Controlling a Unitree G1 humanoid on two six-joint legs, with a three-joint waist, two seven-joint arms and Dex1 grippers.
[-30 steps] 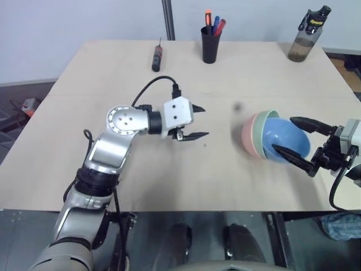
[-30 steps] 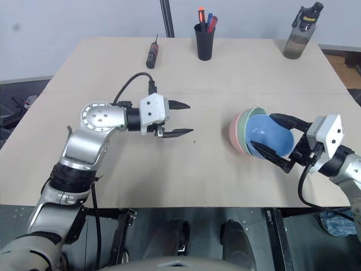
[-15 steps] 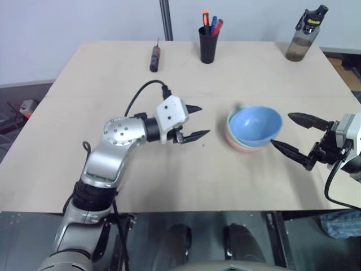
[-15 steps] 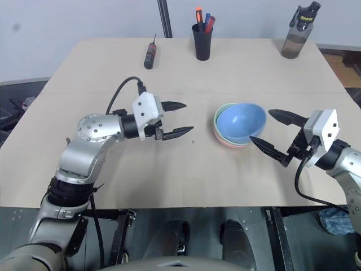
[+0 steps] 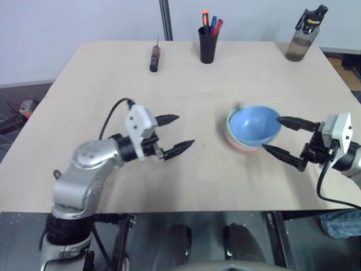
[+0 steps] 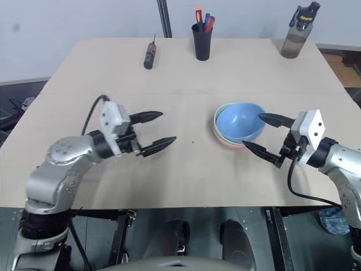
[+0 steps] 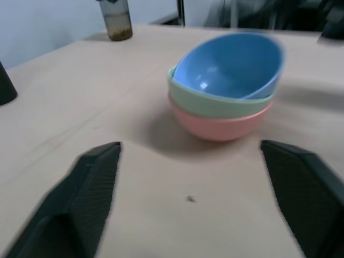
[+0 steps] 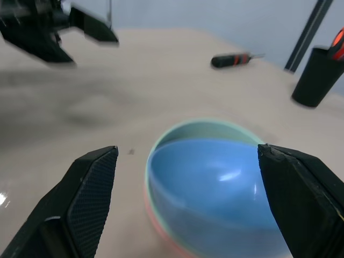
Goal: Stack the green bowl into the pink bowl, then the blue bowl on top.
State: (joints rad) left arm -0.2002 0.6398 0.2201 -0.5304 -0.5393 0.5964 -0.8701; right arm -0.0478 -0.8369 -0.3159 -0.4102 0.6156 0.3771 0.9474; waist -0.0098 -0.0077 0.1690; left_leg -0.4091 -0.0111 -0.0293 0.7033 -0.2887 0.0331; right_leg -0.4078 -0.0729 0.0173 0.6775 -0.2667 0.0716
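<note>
Now that the stack has come back down onto its base, I read the job as essentially done: a second ago the three bowls were tipped on their side between my right gripper's fingers, and they now sit upright on the pale wooden table [image 5: 169, 73]. The round, smooth, salmon-pink plastic bowl [image 7: 220, 126] is at the bottom, the pale mint-green plastic bowl [image 7: 209, 102] is nested inside it, and the light sky-blue plastic bowl [image 5: 255, 124] rides on top, though it sits slightly tilted rather than flush. My right gripper [image 5: 285, 137] has its two black fingers spread wide, one reaching over the blue bowl's rim and the other low beside the stack; I cannot tell whether either tip touches, but nothing is clamped. My left gripper [image 5: 176, 133] has drawn back toward me, well apart from the bowls, and its fingers have parted further; it holds nothing. My judgement is that only a clean retreat of the right arm remains, and the risk is nudging that tilted top bowl on the way out.
</note>
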